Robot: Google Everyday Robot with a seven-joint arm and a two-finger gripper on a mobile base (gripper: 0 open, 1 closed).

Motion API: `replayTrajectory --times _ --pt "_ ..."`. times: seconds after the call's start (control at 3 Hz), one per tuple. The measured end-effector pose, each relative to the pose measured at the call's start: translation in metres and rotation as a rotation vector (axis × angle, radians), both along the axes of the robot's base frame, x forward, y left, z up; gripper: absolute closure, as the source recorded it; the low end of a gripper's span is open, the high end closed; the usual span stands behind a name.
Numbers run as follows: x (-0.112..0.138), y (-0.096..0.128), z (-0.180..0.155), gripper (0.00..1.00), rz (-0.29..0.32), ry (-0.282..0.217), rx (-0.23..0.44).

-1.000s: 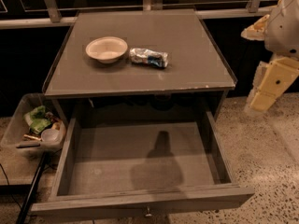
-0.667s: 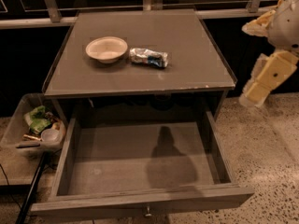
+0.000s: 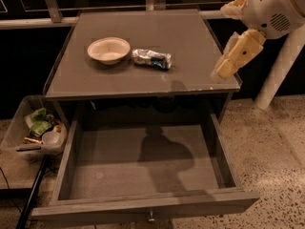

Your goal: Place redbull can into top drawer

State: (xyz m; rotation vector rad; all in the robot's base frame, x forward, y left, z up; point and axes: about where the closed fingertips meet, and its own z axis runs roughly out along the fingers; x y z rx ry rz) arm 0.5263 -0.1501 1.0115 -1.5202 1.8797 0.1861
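Cream end effector [image 3: 224, 69] hovers over right edge of table [image 3: 190, 42].

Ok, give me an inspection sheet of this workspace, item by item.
Surface: grey tabletop, carrying two items.
Job's things: redbull can lying on its side on the tabletop, just right of the bowl; top drawer pulled open, nothing seen inside.
Clutter: white bowl on the tabletop; clear plastic bin of odds and ends at lower left.
Grippers: tool hangs above the tabletop's right edge, apart from the can.
Cables: possibly one thin dark cord at far left.
Surroundings: speckled floor; white post at right.
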Motion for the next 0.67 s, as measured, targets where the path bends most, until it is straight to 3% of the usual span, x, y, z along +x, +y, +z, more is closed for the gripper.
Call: replayTrajectory --times 0.67 --pt "0.0034 0.0092 -0.0024 0.00 0.026 -0.017 -0.019"
